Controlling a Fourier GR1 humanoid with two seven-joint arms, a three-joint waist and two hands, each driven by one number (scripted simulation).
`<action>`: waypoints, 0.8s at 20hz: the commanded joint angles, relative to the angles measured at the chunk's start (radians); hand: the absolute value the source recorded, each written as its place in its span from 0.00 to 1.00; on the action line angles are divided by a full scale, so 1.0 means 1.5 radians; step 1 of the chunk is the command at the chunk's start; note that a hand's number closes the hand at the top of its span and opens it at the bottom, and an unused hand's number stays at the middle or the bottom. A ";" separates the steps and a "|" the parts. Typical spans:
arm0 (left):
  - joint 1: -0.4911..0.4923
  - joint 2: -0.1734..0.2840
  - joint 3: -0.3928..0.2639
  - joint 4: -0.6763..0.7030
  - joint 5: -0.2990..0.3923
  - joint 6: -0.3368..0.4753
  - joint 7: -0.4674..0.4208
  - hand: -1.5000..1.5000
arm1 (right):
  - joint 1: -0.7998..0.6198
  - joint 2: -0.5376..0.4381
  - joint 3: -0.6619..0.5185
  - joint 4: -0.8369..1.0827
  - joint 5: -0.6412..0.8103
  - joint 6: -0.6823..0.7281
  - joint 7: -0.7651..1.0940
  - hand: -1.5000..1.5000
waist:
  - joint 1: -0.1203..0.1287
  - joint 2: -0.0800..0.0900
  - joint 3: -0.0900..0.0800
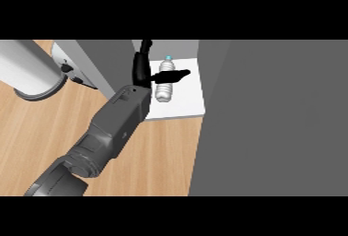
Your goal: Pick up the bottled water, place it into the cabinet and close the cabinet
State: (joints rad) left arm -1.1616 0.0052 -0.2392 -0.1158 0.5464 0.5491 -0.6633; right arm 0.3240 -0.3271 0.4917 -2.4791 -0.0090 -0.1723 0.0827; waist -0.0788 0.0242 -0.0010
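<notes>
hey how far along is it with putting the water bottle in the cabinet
Done: the bottled water is picked up and now sits on the cabinet's white shelf. In hand: nothing, the left hand is open beside it. Left: withdraw, close the cabinet door.

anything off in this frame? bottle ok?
Nothing stands out. The bottled water is intact, cap on, on the cabinet's white shelf, with the hand open beside it. The cabinet door stands open. No spill.
</notes>
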 commanded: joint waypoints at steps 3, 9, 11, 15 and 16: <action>-0.007 -0.003 0.011 -0.026 0.004 -0.074 -0.030 0.00 | 0.002 0.010 0.006 -0.033 -0.004 -0.006 0.024 0.00 | 0.006 -0.003 0.000; -0.030 -0.003 0.016 -0.067 0.022 -0.215 -0.003 0.00 | -0.003 -0.012 -0.038 -0.039 -0.037 0.020 0.026 0.00 | 0.010 -0.006 0.001; 0.007 -0.003 0.004 -0.107 0.040 -0.219 -0.001 0.00 | -0.023 0.007 -0.028 -0.030 -0.010 -0.001 0.058 0.00 | 0.021 -0.011 0.000; 0.041 -0.003 0.001 -0.151 0.058 -0.254 0.000 0.00 | -0.001 0.007 -0.018 -0.024 0.011 0.009 0.038 0.00 | 0.032 -0.015 0.000; 0.066 -0.003 -0.030 -0.193 0.093 -0.226 0.014 0.00 | -0.013 0.000 -0.050 -0.023 -0.029 0.022 0.042 0.00 | 0.024 -0.015 0.001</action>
State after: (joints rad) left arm -1.1192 0.0004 -0.2399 -0.3064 0.6235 0.2197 -0.6723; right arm 0.3133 -0.3249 0.4419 -2.4781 -0.0137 -0.1506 0.1121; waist -0.0456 0.0065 -0.0002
